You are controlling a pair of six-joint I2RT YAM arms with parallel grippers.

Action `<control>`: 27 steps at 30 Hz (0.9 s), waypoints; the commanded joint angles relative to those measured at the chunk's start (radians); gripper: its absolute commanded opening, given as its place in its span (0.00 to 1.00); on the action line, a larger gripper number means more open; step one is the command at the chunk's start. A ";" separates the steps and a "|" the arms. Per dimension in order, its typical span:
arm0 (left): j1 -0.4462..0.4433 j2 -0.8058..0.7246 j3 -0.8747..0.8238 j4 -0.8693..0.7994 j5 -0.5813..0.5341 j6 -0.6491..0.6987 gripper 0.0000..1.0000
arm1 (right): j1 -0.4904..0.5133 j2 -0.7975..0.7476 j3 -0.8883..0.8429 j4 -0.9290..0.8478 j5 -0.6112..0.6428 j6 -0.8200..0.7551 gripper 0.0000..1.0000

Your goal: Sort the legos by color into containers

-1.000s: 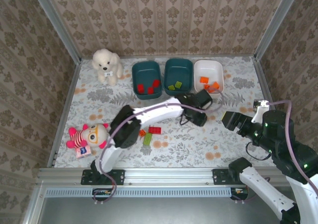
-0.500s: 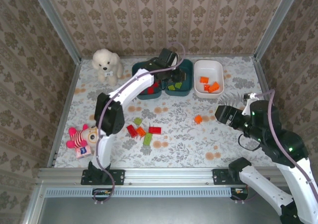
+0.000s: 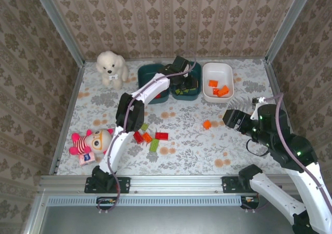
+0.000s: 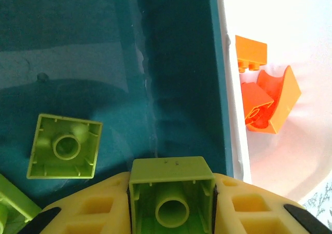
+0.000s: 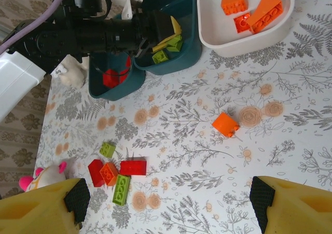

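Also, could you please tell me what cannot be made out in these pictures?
- Top external: the left arm covers most of the middle teal tub, so its contents cannot be counted.
- Left wrist: the green brick in the left gripper is cut off by the bottom edge.
- Right wrist: the left arm shades the left teal tub; its red bricks are unclear.

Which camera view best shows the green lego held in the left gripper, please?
The left wrist view: the green lego sits close up, clamped in the left gripper, hollow underside showing, above the teal tub. In the top external and right wrist views that gripper is at the tub, but the lego is too small to make out.
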 commanded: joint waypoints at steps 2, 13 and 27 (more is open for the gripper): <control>0.000 0.018 0.028 -0.023 0.032 -0.026 0.36 | 0.003 -0.013 -0.016 0.020 0.028 0.024 0.84; 0.000 -0.008 0.021 -0.034 0.065 -0.033 0.54 | 0.003 0.020 -0.021 0.020 0.021 0.024 0.85; 0.058 -0.454 -0.311 0.075 -0.081 -0.126 0.59 | 0.125 0.280 0.043 0.030 0.021 -0.161 0.84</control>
